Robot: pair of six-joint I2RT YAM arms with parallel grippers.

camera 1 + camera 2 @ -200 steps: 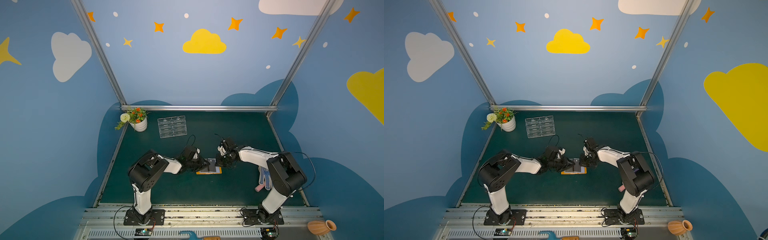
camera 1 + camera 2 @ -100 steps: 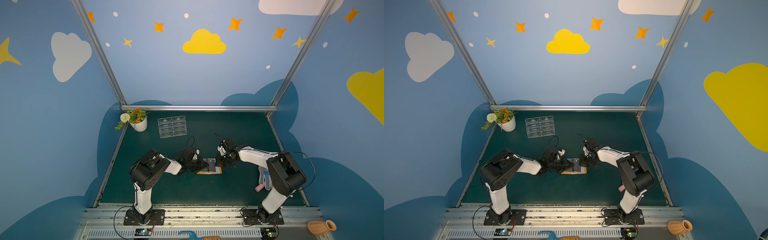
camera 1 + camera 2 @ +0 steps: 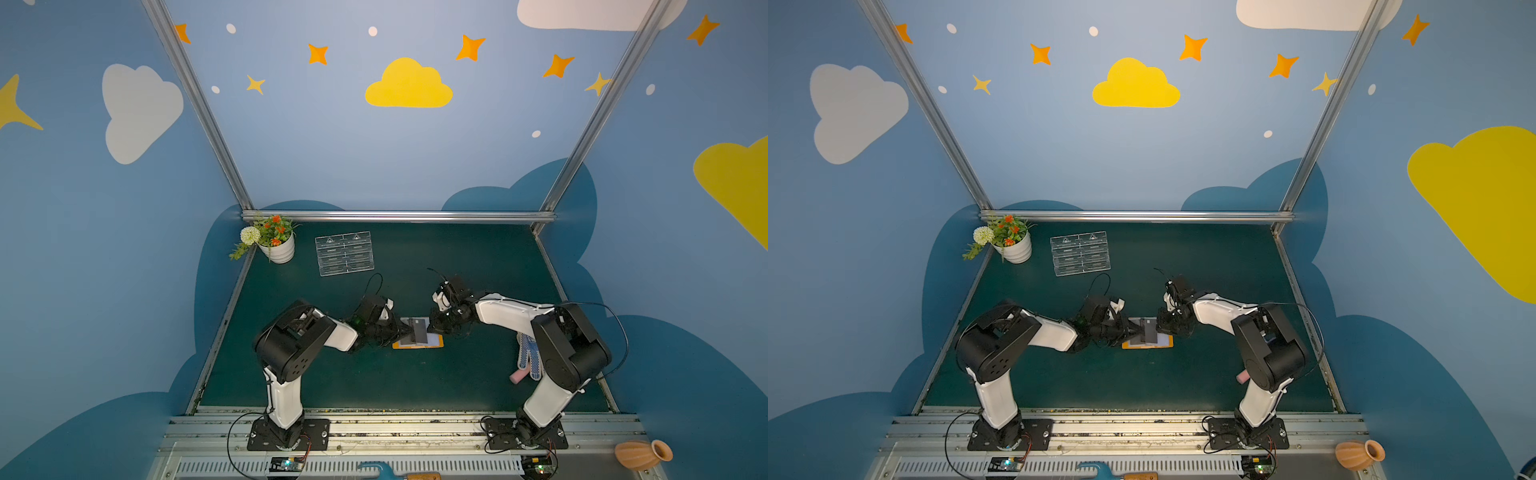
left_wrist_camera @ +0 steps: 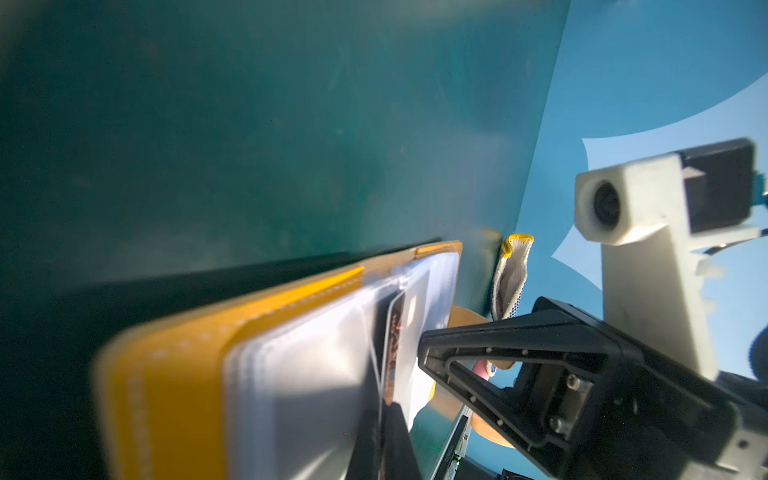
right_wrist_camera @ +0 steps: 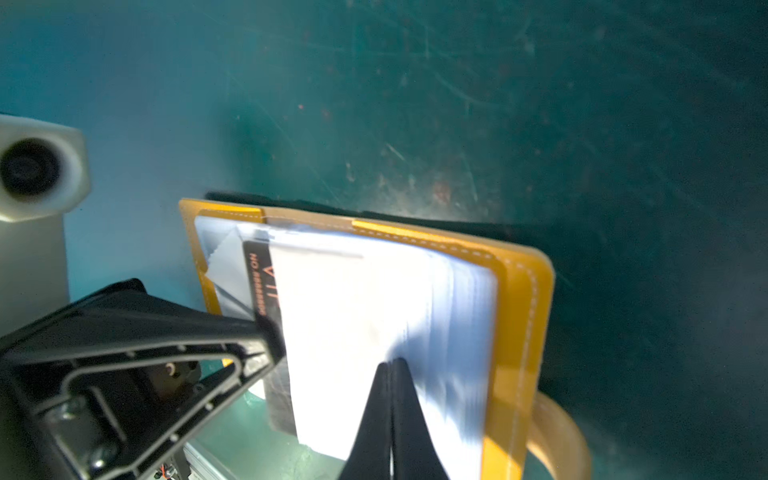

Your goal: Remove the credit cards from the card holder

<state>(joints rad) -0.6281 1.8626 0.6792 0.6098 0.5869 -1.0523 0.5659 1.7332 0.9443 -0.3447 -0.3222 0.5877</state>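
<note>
Orange-yellow and lying open on the green worktop (image 3: 415,382), the card holder (image 3: 415,345) sits between two robot arms. At the card holder's left edge, the left pincer (image 3: 408,330) is closed on a dark credit card (image 3: 419,329) that lies across its clear sleeve pages (image 5: 353,311). At the card holder's right edge, the right pincer (image 3: 432,328), fingers pressed together, rests its tips on those pages.

The green table (image 3: 415,382) held a card holder (image 3: 417,345), a flower pot (image 3: 278,252) and a clear stand (image 3: 344,253). Maybe a glove (image 3: 528,353) lay there too.
</note>
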